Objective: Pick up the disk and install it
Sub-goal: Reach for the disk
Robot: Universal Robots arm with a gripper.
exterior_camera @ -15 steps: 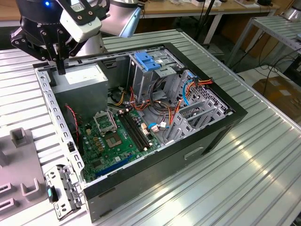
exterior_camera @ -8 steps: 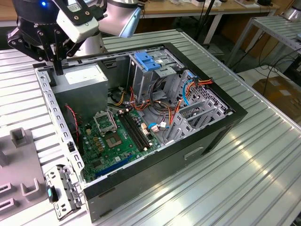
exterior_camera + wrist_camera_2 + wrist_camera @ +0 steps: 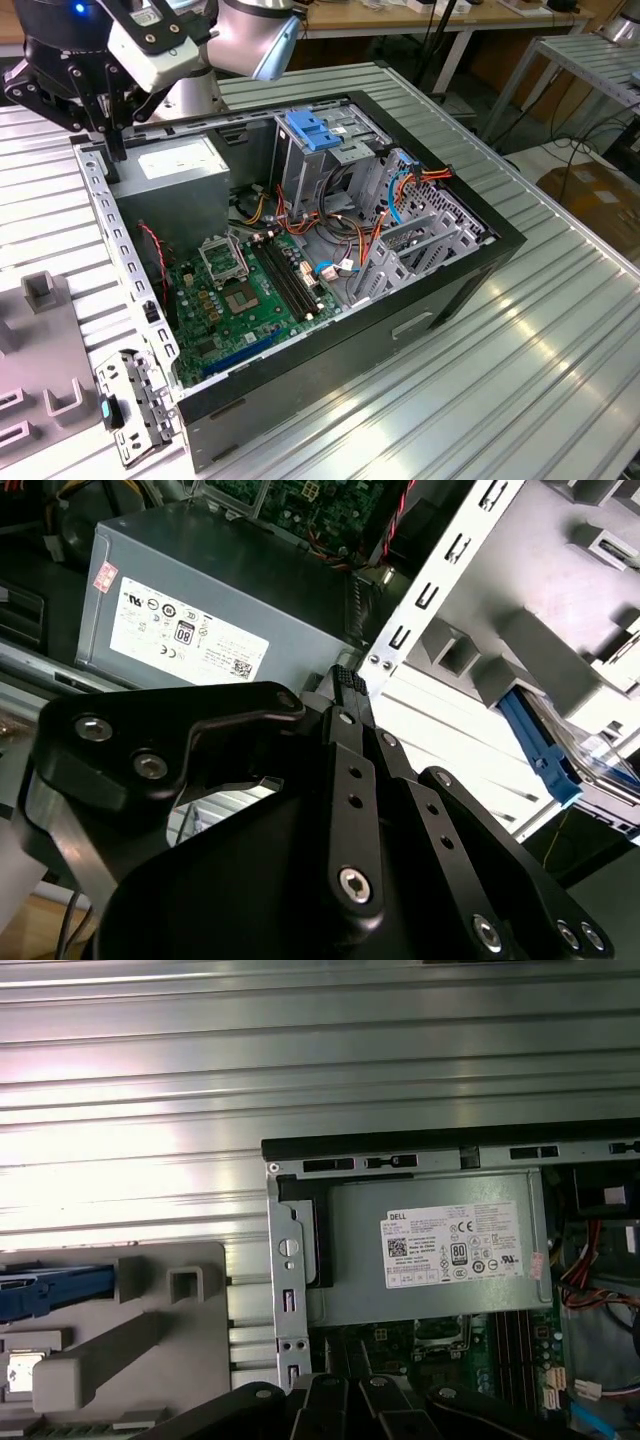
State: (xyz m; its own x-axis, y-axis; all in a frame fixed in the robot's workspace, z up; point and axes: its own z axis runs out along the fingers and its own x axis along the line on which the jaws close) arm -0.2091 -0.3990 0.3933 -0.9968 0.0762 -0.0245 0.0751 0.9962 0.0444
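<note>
The disk shows by its blue carrier edge in the second wrist view and as a blue bar in the first wrist view. It lies in a grey holder on the table beside the open computer case. My gripper hangs over the case's back corner at the exterior view's left, next to the grey power supply box. In the second wrist view its black fingers meet at the tip with nothing between them. The gripper is a short way from the disk and does not touch it.
Inside the case are a green motherboard, loose cables and a metal drive cage topped by a light-blue latch plate. The case's perforated metal rim runs close to the fingers. A ribbed aluminium table surrounds the case.
</note>
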